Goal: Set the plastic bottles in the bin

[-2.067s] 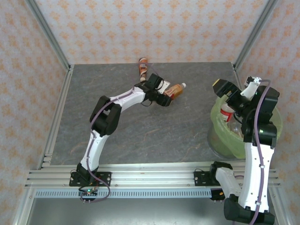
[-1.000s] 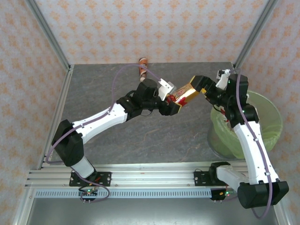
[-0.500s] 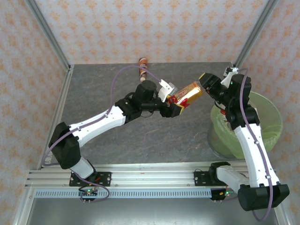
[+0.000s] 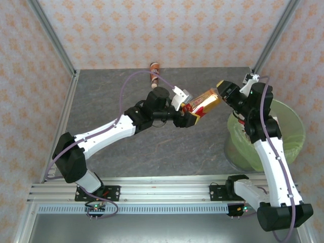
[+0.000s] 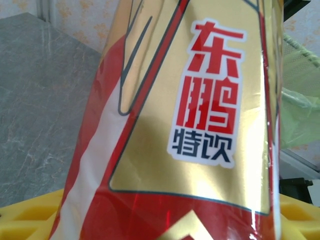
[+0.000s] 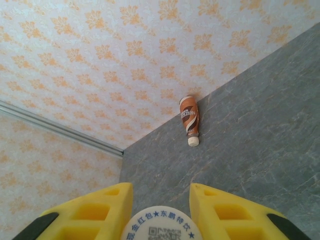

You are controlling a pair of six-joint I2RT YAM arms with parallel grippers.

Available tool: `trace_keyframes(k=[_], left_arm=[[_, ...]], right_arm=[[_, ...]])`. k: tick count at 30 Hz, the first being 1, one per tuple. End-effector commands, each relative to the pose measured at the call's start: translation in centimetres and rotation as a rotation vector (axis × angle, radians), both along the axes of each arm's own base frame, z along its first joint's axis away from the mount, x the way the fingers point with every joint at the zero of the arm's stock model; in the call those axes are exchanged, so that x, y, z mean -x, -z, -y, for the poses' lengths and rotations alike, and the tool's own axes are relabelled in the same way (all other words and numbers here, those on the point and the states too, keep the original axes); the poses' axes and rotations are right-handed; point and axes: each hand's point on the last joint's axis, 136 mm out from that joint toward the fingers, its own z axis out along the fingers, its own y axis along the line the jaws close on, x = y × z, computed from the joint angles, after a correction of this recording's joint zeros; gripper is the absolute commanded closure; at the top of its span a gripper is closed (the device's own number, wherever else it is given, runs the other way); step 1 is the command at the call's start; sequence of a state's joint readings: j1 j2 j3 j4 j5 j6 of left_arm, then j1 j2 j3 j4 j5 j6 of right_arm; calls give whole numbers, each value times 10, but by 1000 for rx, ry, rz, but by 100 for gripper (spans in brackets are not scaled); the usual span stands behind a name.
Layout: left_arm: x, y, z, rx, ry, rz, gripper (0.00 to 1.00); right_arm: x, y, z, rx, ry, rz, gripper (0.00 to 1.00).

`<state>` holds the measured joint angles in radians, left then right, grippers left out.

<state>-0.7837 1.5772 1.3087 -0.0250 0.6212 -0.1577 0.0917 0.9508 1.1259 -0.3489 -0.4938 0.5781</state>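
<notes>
Gold bottle (image 4: 205,101) in the air near the bin (image 4: 293,132); left gripper (image 4: 188,108) clamped on its lower body, right gripper (image 4: 220,94) clamped on its top; brown bottle (image 6: 189,119) lying at the far wall (image 6: 100,60).

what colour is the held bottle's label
Label of the plastic bottle: gold with red and white bands, clearest in the left wrist view.

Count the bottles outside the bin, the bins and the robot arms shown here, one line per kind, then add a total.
Bottles outside the bin: 2 (gold-labelled bottle, brown bottle)
Bins: 1 (bin)
Robot arms: 2 (left arm, right arm)
Total: 5
</notes>
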Motion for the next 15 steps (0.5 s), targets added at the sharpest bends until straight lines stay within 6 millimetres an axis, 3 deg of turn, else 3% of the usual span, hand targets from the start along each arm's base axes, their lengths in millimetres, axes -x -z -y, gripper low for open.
trace_keyframes(k=[1,3,5,12,15], left_arm=[[11,-30,-1,56,32,21,22],[17,-33,-6,60,43,38,6],[20,-34,-12,62,35,65,0],[7,-22,-42,-2,-111,131,0],[-4,-15,-50,-8,-169,123,0]], right_arm=[[24,-38,23,138,96,112,100],[40,-51,42,205,186,118,100],[58,-63,62,258,283,122,100],[137,-115,134,446,638,129,100],[172,-128,165,534,799,97,100]])
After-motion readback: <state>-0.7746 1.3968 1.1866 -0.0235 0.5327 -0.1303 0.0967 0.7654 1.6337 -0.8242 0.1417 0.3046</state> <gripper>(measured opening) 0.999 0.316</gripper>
